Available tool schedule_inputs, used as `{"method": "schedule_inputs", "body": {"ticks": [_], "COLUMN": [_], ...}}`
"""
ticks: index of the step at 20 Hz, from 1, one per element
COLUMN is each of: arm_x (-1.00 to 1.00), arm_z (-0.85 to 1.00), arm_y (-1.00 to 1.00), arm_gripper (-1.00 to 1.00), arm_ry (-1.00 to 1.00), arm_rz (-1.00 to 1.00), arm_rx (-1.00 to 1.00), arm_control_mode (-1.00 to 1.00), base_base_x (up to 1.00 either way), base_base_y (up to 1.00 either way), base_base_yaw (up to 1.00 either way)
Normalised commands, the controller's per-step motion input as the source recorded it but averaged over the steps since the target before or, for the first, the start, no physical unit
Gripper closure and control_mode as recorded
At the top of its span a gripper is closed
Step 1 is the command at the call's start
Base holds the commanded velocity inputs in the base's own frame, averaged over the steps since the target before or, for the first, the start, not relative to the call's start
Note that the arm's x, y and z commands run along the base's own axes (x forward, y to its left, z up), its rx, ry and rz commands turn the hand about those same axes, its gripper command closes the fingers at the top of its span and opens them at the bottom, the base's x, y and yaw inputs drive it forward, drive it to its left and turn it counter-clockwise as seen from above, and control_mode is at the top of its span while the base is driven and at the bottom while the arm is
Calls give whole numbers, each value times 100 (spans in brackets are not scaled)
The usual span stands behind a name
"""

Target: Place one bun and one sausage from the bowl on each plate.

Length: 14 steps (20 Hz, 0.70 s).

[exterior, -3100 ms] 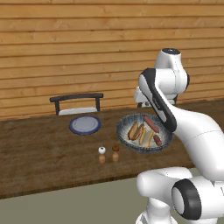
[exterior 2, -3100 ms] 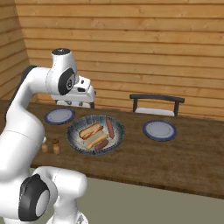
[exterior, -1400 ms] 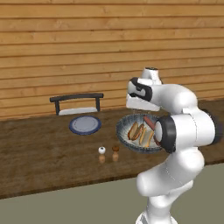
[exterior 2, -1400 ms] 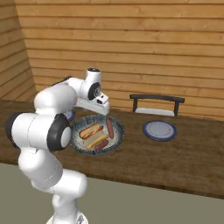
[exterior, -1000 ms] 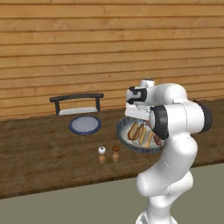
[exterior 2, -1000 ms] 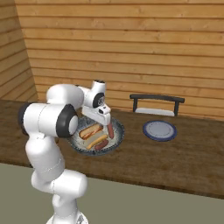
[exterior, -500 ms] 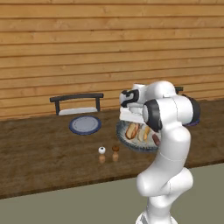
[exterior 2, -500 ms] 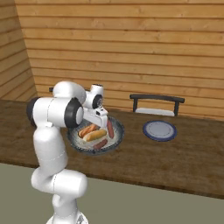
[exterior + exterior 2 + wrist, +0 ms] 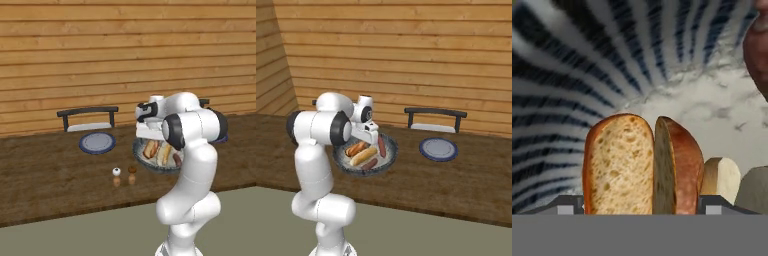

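Note:
The wide striped bowl (image 9: 141,156) (image 9: 341,161) sits on the wooden counter and holds buns and sausages. My gripper (image 9: 150,139) (image 9: 368,141) reaches down into it. In the hand view a split bun (image 9: 642,165) stands between my gripper (image 9: 640,204), whose fingertips (image 9: 569,204) lie close to its two sides, jaws still wide. A sausage (image 9: 759,45) (image 9: 381,146) lies beside it, along with another bun (image 9: 722,175). One plate (image 9: 97,142) (image 9: 438,149) lies bare left of the bowl in the left base view. A sliver of a second plate (image 9: 224,138) peeks out behind my arm.
A black chair with a white seat stands behind the bare plate, against the wooden plank wall. Two small shakers (image 9: 116,172) (image 9: 132,170) stand near the counter's front edge, just in front of the bowl.
The arm has swung left and lowered the hand into the bowl. The fingers have narrowed from full width toward the bun's sides.

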Motion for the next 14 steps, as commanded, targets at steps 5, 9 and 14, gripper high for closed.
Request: {"method": "schedule_inputs", "body": {"ticks": [5, 9, 14], "arm_x": [-69, -70, -7], "arm_z": [53, 100, 100], "arm_y": [-17, 12, 92], "arm_gripper": [100, 100, 100], "arm_ry": [-16, -37, -40], "arm_rz": [0, 0, -3], "arm_rx": [14, 18, 9], "arm_control_mode": [-100, -100, -100], "base_base_x": [0, 0, 0], "base_base_y": [0, 0, 0], "base_base_yaw": [0, 0, 0]}}
